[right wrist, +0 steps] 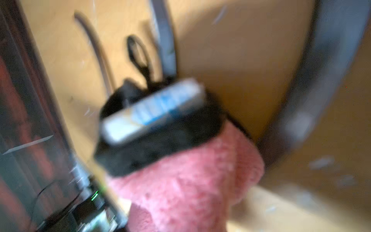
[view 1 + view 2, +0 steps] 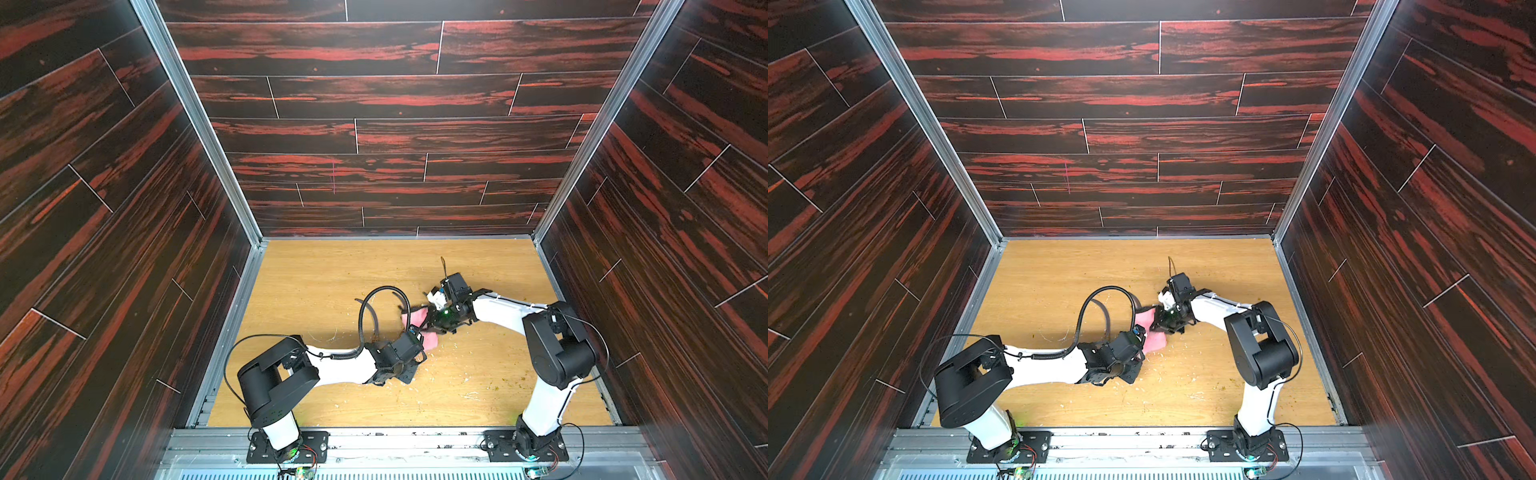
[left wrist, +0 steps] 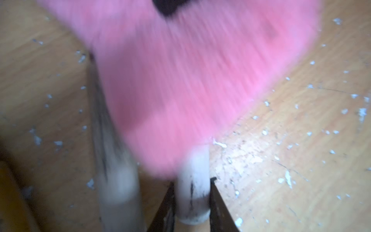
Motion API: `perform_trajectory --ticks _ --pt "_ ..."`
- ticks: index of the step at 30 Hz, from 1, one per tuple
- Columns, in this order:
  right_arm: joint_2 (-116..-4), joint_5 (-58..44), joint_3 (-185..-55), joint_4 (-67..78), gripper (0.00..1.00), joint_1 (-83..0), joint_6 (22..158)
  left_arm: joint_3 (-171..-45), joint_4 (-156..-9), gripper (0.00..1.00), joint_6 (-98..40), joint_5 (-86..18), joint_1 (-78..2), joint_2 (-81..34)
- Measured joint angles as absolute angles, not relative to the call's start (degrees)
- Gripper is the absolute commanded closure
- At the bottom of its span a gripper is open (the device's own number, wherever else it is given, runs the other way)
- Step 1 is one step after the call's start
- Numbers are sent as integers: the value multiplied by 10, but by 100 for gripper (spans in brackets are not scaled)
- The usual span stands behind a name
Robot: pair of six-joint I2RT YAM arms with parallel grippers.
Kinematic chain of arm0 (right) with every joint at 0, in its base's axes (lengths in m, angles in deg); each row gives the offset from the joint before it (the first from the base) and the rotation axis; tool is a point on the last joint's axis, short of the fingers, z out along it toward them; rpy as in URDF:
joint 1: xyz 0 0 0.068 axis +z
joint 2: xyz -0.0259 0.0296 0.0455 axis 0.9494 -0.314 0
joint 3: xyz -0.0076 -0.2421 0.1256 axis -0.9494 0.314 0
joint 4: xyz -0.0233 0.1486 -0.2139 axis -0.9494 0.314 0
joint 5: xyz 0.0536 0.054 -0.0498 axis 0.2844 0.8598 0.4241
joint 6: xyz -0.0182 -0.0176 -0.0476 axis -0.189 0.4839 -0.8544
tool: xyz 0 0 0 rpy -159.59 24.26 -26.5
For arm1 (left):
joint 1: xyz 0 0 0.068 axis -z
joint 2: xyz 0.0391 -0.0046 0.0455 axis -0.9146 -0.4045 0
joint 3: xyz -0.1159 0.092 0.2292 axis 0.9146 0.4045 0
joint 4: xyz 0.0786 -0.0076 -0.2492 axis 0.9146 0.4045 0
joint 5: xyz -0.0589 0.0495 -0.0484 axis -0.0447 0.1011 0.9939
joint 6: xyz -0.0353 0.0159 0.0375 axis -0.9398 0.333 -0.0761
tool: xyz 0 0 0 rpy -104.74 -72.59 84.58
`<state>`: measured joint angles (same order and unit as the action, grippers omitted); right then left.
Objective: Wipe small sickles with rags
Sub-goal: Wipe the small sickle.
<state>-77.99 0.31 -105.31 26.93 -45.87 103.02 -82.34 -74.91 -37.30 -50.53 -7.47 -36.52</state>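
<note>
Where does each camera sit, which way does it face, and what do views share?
Top views: high above the robot's bases, looking down at the light wooden tabletop; left arm and right arm whole.
Left wrist: on the left arm, looking along the left gripper, shut on a pale wooden sickle handle, toward the pink fluffy cloth.
Right wrist: on the right arm, blurred, facing that cloth and its black cuff; its own fingers unclear.
Shared: every view shows the cloth.
</note>
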Motion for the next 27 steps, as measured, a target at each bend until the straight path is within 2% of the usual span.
perform_trajectory --ticks 8,13,19,27 --pt "-782 -51 -1062 287 100 -486 1019 -820 -760 85 -371 -489 -68 -361" --pt "-735 -83 -1062 320 100 -488 1001 -821 -766 86 -369 -480 -68 -361" --pt "-649 -81 -1084 365 100 -492 979 -825 -762 86 -367 -476 -68 -361" --pt "-634 -69 -1094 393 100 -485 974 -840 -757 87 -366 -475 -68 -363"
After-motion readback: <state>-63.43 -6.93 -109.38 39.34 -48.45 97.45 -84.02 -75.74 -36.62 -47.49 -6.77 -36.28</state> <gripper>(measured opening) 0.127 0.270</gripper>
